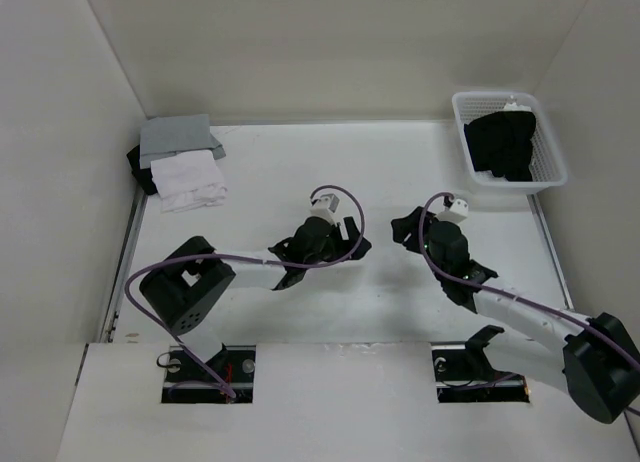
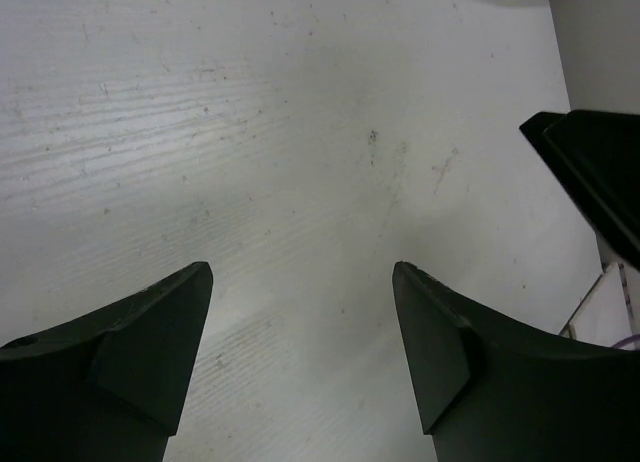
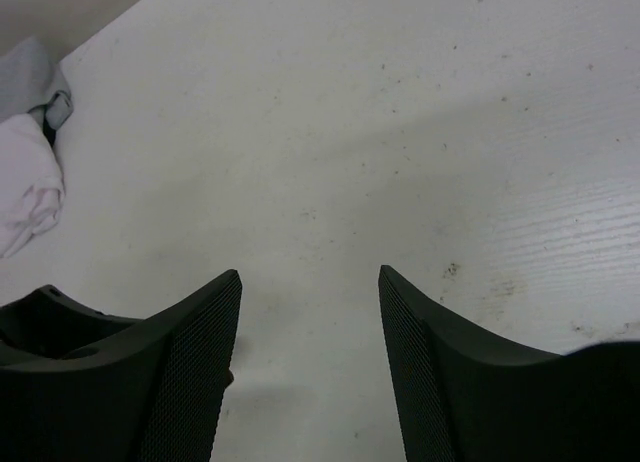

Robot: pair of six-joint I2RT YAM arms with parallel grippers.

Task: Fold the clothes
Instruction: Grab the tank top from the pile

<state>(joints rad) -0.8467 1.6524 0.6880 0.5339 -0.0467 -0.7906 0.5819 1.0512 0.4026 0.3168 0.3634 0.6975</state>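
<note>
The clothes (image 1: 505, 142) lie as a crumpled black heap in a white basket (image 1: 465, 107) at the table's far right; neither wrist view shows them. My left gripper (image 1: 345, 248) (image 2: 302, 272) hovers low over bare table near the middle, open, nothing between its fingers. My right gripper (image 1: 415, 244) (image 3: 310, 274) hangs just to its right, also open and empty, well short of the basket. The two grippers face each other: one right finger (image 2: 595, 177) shows in the left wrist view.
A pile sits at the far left corner: grey fabric piece (image 1: 178, 137) (image 3: 35, 77), small white cloth (image 1: 190, 180) (image 3: 25, 187), a dark piece (image 1: 140, 167) under them. White walls close the table at back and both sides. The arm bases stand at the near edge.
</note>
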